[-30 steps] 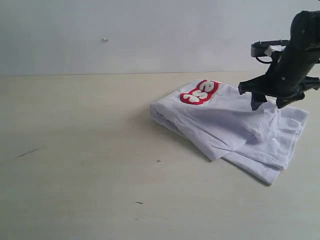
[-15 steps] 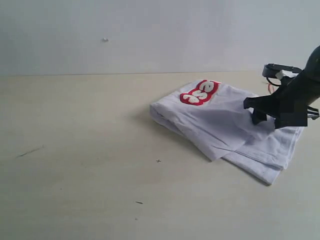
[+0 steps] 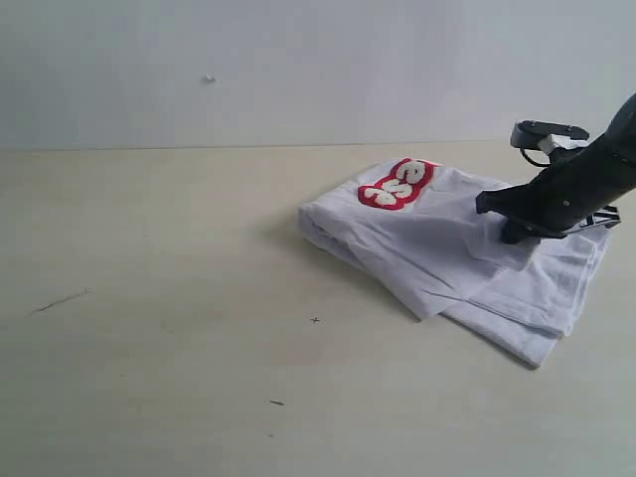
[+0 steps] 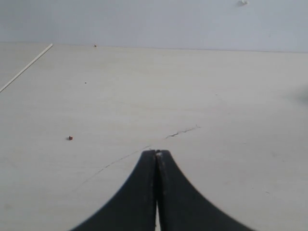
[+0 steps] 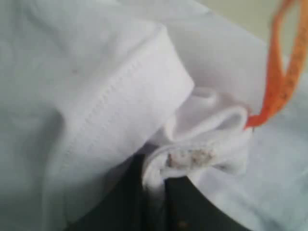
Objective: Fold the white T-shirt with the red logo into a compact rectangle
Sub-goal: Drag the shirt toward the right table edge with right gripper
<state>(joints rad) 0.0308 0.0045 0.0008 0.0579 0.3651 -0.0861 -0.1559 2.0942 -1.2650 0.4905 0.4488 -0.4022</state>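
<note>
White T-shirt: lay folded in several layers on the right half of the bench, toward its far side. A lower layer stuck out along the near right edge of the stack.

Red logo: fuzzy white letters on a red band, only partly seen. It faced up at the far left corner of the fold.

Orange tag: a thin loop, just beside the bunched cloth in the right wrist view.

Right gripper: came in from the right edge and rested low on the shirt's top layer near its right side. Its jaws were closed on a small bunch of the white cloth. In the right wrist view the gripper pinched a rolled hem flecked with brownish specks.

Left gripper: jaws shut tip to tip with nothing between them, over bare bench.

Bench: pale, matt. The left wrist view showed a hairline crack and a red speck, the exterior view a dark scratch at the left.

Wall: plain, pale, behind the bench.
</note>
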